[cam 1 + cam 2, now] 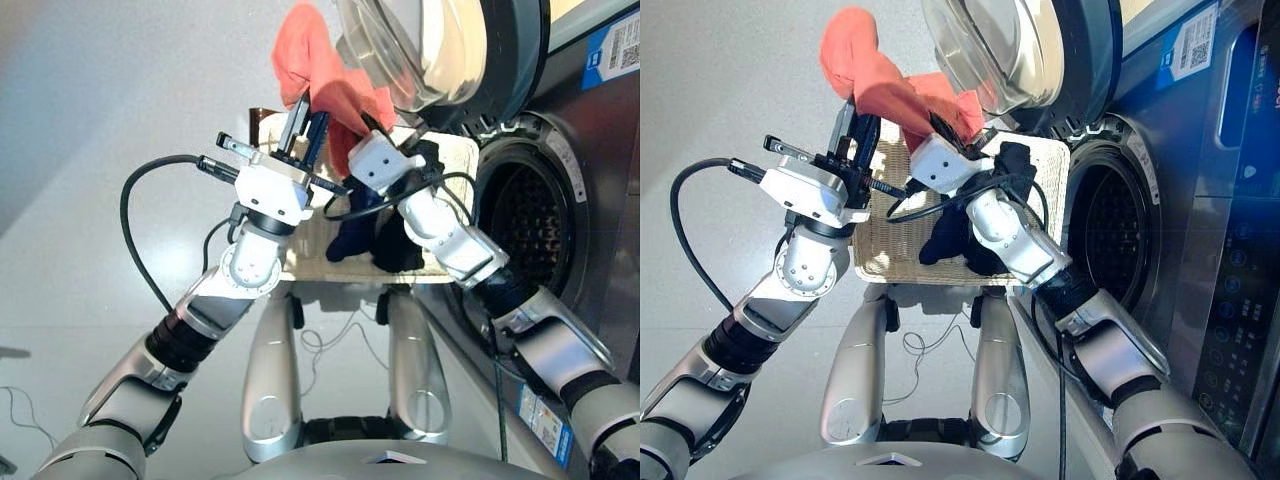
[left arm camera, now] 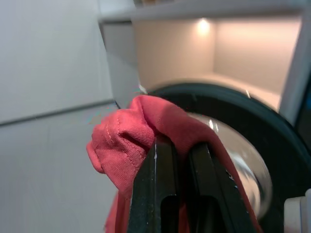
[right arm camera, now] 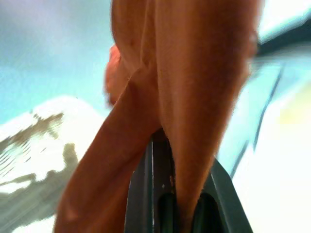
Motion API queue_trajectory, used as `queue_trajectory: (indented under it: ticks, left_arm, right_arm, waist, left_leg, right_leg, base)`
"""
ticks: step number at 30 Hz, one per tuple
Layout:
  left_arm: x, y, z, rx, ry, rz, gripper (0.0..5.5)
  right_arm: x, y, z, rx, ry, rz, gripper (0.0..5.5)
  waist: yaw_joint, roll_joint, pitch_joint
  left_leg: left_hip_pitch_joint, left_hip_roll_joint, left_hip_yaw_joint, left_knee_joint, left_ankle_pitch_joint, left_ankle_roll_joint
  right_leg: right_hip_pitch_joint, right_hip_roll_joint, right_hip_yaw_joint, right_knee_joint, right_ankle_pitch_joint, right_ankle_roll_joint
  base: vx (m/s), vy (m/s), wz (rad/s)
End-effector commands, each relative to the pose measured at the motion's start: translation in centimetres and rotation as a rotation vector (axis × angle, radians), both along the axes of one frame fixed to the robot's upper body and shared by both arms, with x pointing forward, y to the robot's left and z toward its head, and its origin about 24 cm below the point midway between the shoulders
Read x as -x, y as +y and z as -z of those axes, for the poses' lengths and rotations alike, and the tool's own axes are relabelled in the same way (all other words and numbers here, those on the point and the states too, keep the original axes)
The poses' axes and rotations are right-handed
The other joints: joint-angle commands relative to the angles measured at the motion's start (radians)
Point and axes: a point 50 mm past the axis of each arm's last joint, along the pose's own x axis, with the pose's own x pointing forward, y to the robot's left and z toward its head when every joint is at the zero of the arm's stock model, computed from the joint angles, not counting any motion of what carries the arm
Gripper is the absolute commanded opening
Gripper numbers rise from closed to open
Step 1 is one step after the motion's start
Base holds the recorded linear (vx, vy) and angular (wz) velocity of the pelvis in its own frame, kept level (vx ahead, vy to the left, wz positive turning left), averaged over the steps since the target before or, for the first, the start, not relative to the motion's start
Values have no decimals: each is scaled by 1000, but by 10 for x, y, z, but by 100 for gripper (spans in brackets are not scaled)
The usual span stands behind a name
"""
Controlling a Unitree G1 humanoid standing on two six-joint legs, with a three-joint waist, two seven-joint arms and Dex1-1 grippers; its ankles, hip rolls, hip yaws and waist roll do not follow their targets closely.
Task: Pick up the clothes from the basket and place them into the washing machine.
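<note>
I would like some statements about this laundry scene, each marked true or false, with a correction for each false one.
1. The coral-red cloth garment is held by both tools, left and right. True.
2. The dark grey washing machine has its round door shut. False: the door is open.
3. The navy blue garment lies in the cream-white wicker basket. True.
4. The black garment is already in the drum. False: it lies in the basket.
</note>
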Motion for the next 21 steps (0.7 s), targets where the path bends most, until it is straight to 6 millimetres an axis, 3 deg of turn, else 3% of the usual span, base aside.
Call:
queue_trajectory:
  ticks: [1, 4, 5, 7, 8, 9, 15, 21]
  left_arm:
    - [38, -7, -49, 170, -287, 137, 0]
    - [37, -7, -47, 159, -285, 120, 2]
    - [37, -6, -46, 155, -287, 113, 52]
    - [37, -6, -46, 156, -288, 113, 216]
    - [37, -6, -45, 160, -286, 111, 360]
    - [37, -6, -45, 161, -288, 110, 550]
    - [37, -6, -45, 175, -284, 102, 550]
    - [36, -7, -45, 204, -262, 105, 550]
  right_arm:
    - [0, -32, 41, -127, 197, 139, 0]
    - [2, -38, 48, -242, 238, 185, 0]
    - [4, -41, 53, -300, 257, 208, 0]
    - [4, -43, 53, -341, 255, 226, 0]
    - [4, -46, 54, -353, 253, 251, 0]
    - [3, -48, 55, -367, 249, 277, 0]
    - [-1, -66, 64, -522, 273, 460, 0]
    - [-6, -100, 79, -761, 318, 738, 0]
  waist:
    - [-2, 35, -15]
    - [-4, 36, -15]
    - [-5, 38, -15]
    - [-7, 39, -15]
    - [-6, 40, -15]
    - [-6, 42, -15]
    - [-7, 45, -15]
    - [-5, 51, -15]
  left_leg:
    - [4, -16, 19, 41, -52, -22]
    - [-6, -17, 20, 39, -44, -21]
    - [2, -17, 20, 41, -51, -21]
    - [-6, -18, 20, 39, -43, -20]
    - [-6, -18, 21, 40, -44, -20]
    - [-6, -19, 22, 40, -44, -20]
    - [1, -21, 23, 41, -48, -20]
    - [1, -23, 18, 45, -54, -18]
  right_leg:
    - [-25, -38, 37, 32, -44, 42]
    - [-34, -37, 39, 28, -35, 42]
    - [-26, -37, 40, 30, -43, 43]
    - [-33, -38, 41, 26, -35, 42]
    - [-33, -38, 41, 27, -35, 43]
    - [-32, -39, 41, 27, -35, 44]
    - [-26, -39, 40, 23, -35, 44]
    - [-22, -39, 38, 26, -39, 44]
  base:
    - [0, 0, 0]
    - [0, 0, 0]
    - [0, 0, 0]
    - [0, 0, 0]
    - [0, 0, 0]
    - [0, 0, 0]
    - [0, 0, 0]
    - [0, 0, 0]
